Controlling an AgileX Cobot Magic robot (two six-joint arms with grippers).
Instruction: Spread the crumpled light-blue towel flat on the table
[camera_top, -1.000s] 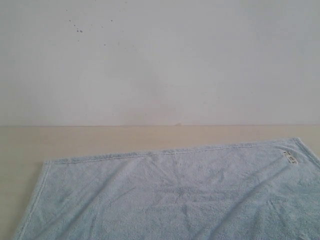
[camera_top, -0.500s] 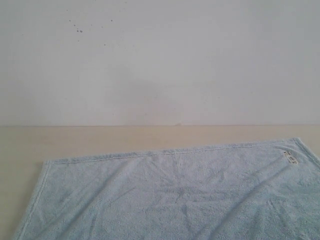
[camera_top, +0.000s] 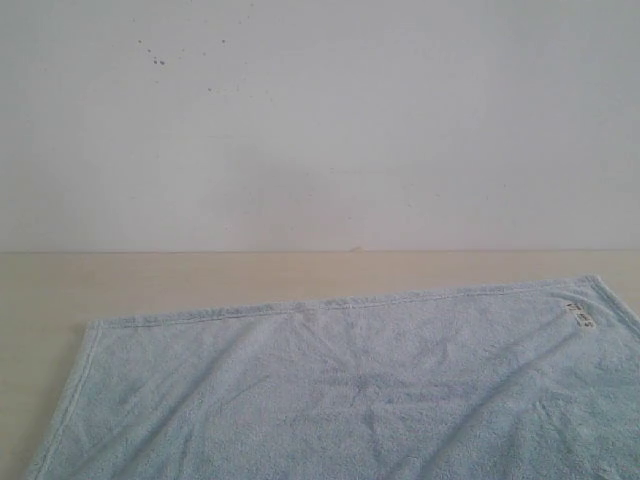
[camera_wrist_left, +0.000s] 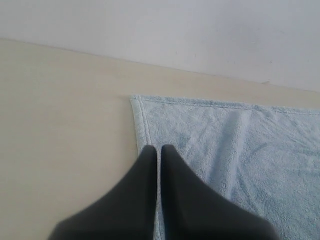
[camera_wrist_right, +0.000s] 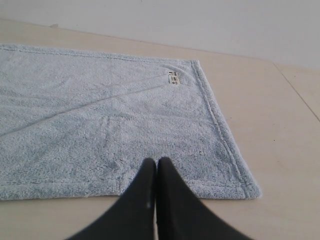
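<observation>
The pale blue towel (camera_top: 350, 390) lies spread out on the beige table (camera_top: 150, 280), with soft creases across it and its white tag (camera_top: 580, 317) near the far right corner. Neither gripper shows in the exterior view. In the left wrist view my left gripper (camera_wrist_left: 157, 149) is shut and empty, hovering above the towel (camera_wrist_left: 235, 150) at its hemmed side edge. In the right wrist view my right gripper (camera_wrist_right: 155, 162) is shut with nothing in it, above the towel (camera_wrist_right: 100, 115) near the near right corner; the tag (camera_wrist_right: 172, 78) shows beyond.
A white wall (camera_top: 320, 120) rises behind the table's far edge. Bare tabletop (camera_wrist_left: 60, 115) runs along the towel's left side. Bare tabletop (camera_wrist_right: 270, 130) also lies on its right, with a seam line (camera_wrist_right: 297, 90) there.
</observation>
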